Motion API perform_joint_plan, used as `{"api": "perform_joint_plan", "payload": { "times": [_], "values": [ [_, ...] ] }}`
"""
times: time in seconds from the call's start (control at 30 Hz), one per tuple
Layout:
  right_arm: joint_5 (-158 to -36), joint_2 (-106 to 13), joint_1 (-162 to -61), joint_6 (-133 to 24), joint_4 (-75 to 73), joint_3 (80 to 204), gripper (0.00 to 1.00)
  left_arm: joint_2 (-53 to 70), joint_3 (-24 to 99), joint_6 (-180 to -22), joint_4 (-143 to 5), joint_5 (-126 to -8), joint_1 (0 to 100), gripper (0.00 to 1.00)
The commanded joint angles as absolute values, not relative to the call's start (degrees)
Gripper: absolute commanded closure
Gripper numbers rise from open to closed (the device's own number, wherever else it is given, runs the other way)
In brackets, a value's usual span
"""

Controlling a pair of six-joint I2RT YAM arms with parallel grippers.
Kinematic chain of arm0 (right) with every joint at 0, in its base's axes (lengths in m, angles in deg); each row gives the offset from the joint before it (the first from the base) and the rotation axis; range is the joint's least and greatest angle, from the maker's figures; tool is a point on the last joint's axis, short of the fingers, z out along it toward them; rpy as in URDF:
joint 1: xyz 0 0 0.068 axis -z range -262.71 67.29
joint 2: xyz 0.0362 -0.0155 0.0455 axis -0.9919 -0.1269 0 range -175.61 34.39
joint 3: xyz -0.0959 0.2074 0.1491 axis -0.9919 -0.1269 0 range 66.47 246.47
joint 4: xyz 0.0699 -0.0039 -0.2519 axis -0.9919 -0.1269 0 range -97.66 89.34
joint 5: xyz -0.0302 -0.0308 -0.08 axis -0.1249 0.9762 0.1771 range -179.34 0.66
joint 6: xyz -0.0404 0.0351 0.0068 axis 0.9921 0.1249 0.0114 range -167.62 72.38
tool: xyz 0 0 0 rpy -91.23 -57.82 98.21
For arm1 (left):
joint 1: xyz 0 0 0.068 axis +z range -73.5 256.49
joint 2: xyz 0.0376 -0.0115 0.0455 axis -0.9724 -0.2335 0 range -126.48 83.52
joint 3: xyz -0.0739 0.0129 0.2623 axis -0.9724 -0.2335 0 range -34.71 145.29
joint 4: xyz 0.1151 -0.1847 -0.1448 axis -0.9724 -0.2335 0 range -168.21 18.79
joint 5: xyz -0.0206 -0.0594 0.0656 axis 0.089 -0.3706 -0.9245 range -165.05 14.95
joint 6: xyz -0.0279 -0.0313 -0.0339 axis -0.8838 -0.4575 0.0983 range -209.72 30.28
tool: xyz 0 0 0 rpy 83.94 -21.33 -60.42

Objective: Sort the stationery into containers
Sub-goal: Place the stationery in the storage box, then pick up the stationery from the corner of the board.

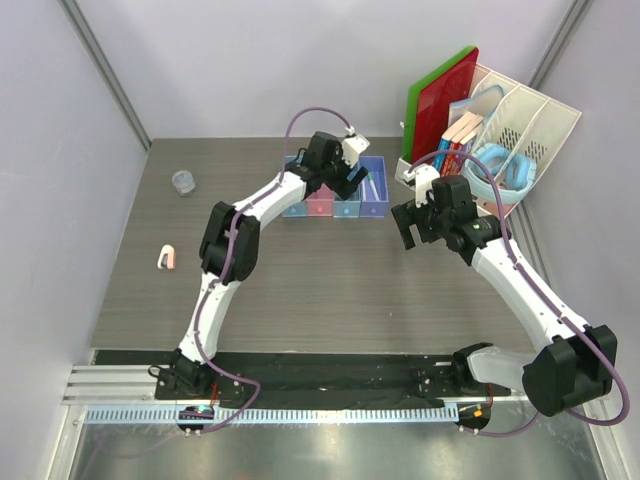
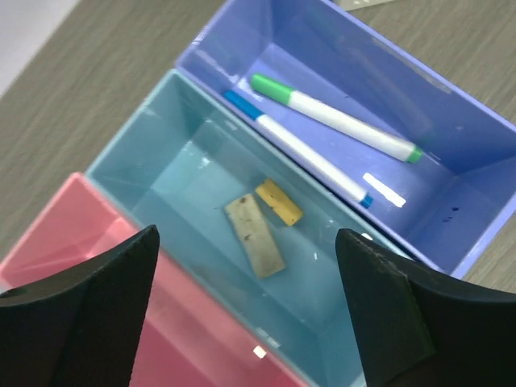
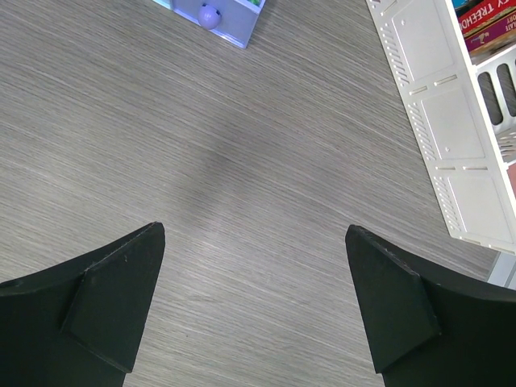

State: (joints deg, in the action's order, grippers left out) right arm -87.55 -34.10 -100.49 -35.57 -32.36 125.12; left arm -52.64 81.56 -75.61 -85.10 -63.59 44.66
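Lavender tray (image 1: 374,190) is the only one of the four I see nearly whole from the top camera. My left gripper (image 1: 347,172) hangs over the row and covers much of the rest, and its fingers are too small to judge here. Grey wood-grain table (image 1: 330,290), pale lilac walls. Far left of the lavender tray lie a pinkish-white roll (image 1: 167,257) and a small bluish cylinder (image 1: 183,182); right of it stands the white file rack (image 1: 525,125). The right gripper (image 1: 410,228) hovers over bare table, right of that tray and nearer me.

Left wrist: the pink tray (image 2: 72,234) is cut off by the frame. The lavender tray holds the green-tipped pen (image 2: 339,119) and the blue-tipped marker (image 2: 298,149) side by side. The light-blue tray (image 2: 185,173) next to it holds the whitish eraser (image 2: 255,235) and the yellow piece (image 2: 279,201), close together. Fingers (image 2: 97,306) spread wide, holding nothing.

Right wrist: only a corner of the lavender tray shows at the top edge, and the rack is cut off. Fingers (image 3: 105,298) spread wide, empty.
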Motion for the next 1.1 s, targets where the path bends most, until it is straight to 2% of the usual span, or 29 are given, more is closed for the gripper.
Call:
{"api": "perform_joint_plan", "payload": {
  "times": [0.0,0.17,0.3,0.37,0.43,0.57,0.8,1.07],
  "values": [
    [-88.19,-33.55,-100.29,-35.58,-30.98,125.79,0.00,-46.57,84.72,-75.22,-86.84,-68.72,45.99,0.08],
    [-88.37,-33.37,-100.20,-35.06,-30.98,125.88,0.00,-40.69,86.49,-75.31,-91.06,-74.33,49.94,0.08],
    [-88.55,-33.63,-100.29,-34.88,-30.98,126.41,0.00,-36.64,82.29,-73.82,-93.87,-79.26,55.92,0.08],
    [-90.55,-33.99,-100.29,-34.70,-30.89,126.67,0.00,-35.67,80.78,-72.94,-94.49,-82.76,59.68,0.04],
    [-91.18,-34.51,-100.29,-34.62,-30.63,126.76,0.00,-36.62,81.04,-71.53,-96.60,-84.62,62.42,0.00],
    [-92.32,-35.39,-100.29,-34.44,-29.32,126.06,0.01,-40.93,86.29,-71.18,-100.81,-87.27,70.49,0.00],
    [-92.94,-36.10,-100.20,-33.12,-28.34,124.56,0.00,-52.88,104.31,-73.19,-115.14,-83.85,78.23,0.00],
    [-94.34,-33.73,-100.20,-32.42,-27.99,123.07,0.00,-54.91,102.94,-75.65,-115.94,-76.46,83.43,0.03]
  ]
}}
